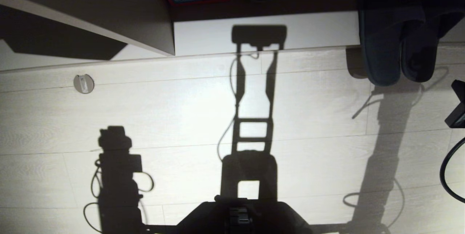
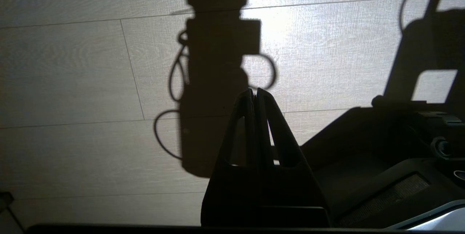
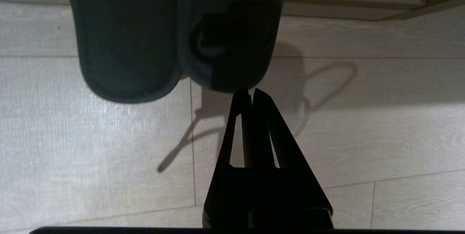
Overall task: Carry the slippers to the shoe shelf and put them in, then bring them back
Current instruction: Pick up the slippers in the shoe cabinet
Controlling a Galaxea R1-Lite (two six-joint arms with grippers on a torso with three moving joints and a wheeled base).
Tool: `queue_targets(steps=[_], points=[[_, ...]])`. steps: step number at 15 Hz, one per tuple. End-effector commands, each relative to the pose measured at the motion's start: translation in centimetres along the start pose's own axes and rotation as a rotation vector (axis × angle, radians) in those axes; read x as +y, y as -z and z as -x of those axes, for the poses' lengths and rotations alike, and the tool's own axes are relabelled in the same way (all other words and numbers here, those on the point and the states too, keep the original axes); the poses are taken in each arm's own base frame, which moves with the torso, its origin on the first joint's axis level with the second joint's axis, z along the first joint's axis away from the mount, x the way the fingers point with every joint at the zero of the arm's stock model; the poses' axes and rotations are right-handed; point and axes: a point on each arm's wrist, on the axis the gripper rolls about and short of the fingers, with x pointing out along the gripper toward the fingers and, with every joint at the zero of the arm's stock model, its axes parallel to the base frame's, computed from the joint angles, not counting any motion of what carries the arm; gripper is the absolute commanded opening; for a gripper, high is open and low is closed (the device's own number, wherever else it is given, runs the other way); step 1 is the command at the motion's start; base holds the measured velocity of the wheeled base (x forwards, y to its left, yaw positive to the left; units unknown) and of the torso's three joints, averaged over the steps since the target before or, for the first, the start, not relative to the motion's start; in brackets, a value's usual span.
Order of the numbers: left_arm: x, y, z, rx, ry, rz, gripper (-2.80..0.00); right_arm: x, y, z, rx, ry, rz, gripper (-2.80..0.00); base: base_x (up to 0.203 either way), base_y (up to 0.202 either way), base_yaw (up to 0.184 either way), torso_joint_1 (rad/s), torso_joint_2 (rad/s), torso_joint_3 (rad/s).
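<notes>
I have the slippers (image 1: 397, 48) at the upper right of the head frame, lying side by side with their rounded ends hanging over the edge of a pale base board (image 1: 265, 32) onto the floor (image 1: 181, 117), which I take to be the shoe shelf's (image 1: 109, 12) bottom, so they look already put in and due to come back. My right hand (image 3: 251, 91) sits low centre in its own frame, fingers pressed together and holding nothing, tips just short of the nearer slipper's edge. If I push on like this I judge the shut tips would only shove the slipper deeper into the shelf or skew the pair apart; the fingers need to spread first. Soft, flat charcoal fabric could also fold or slip out of a shallow pinch, and gripping one may leave the other behind. The harsh light throws heavy shadows across the slippers, which could make me misjudge their edges. The floor is pale wood-grain plank, smooth and matte. My left hand (image 2: 254, 92) hangs parked over bare floor, fingers pressed together and empty.
</notes>
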Motion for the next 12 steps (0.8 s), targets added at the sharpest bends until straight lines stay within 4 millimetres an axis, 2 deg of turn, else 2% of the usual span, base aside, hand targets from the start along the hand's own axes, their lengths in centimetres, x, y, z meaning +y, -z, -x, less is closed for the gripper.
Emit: queue_targets(steps=[1,3,4,12], points=[[0.0,0.0,0.0,0.000,-0.001,0.000,-2.80,0.0,0.2,-1.1,-0.014,0.003,-0.019,-2.80,0.000,0.000,0.000,0.000,0.00,0.000],[0.0,0.0,0.0,0.000,0.000,0.000,-2.80,0.0,0.3,-1.4,-0.029,0.005,-0.031,-2.80,0.000,0.000,0.000,0.000,0.00,0.000],[0.0,0.0,0.0,0.001,0.000,0.000,-2.80,0.0,0.2,-1.5,-0.038,0.005,-0.032,0.00,0.000,0.000,0.000,0.000,0.00,0.000],[0.0,0.0,0.0,0.001,0.000,0.000,-2.80,0.0,-0.4,-2.2,-0.081,0.008,-0.098,0.00,0.000,0.000,0.000,0.000,0.00,0.000]])
